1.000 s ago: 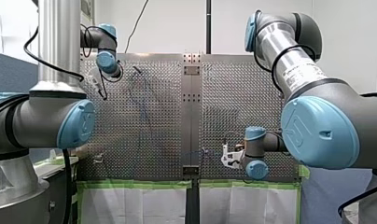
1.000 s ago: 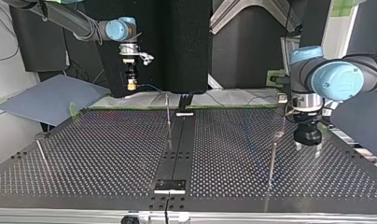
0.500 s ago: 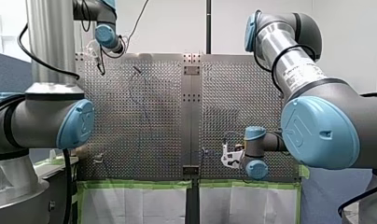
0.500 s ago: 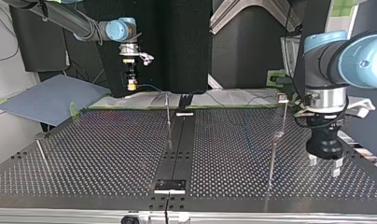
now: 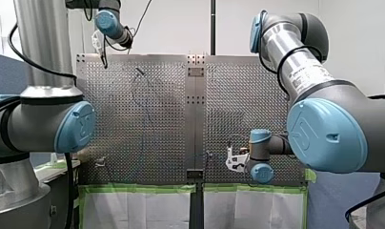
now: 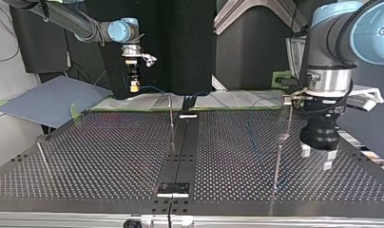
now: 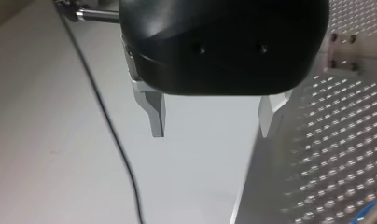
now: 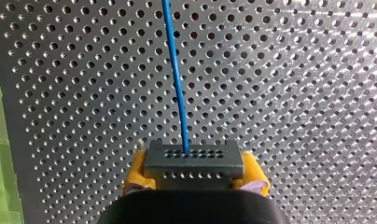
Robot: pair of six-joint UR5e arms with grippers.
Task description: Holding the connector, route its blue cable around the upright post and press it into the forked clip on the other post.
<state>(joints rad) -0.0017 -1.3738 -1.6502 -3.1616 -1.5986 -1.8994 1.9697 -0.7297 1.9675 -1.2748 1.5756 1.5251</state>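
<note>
My right gripper [image 8: 194,186] is shut on the grey connector [image 8: 193,161], with yellow pads on both sides of it. The blue cable [image 8: 175,79] runs straight ahead from the connector over the perforated plate. In the top view this gripper [image 6: 133,87] hangs above the plate's far edge, and the cable [image 6: 154,89] trails toward the middle post [image 6: 171,118]. My left gripper [image 6: 316,158] is open and holds nothing, beside a thin post [image 6: 277,161] at that view's right. Its own view shows its metal fingers [image 7: 156,114] apart over the plate's edge.
The perforated table [image 6: 109,156] has a dark centre strip [image 6: 180,152]. A short post [image 6: 42,154] stands at the top view's left, another thin post [image 6: 289,114] at its right. A black cord [image 7: 116,149] lies beyond the plate's edge. Green tape [image 5: 138,189] lines the far edge.
My left arm has moved toward the plate's far edge in the front view, coming nearer the camera in the top view, its gripper still open. The right arm has not moved.
</note>
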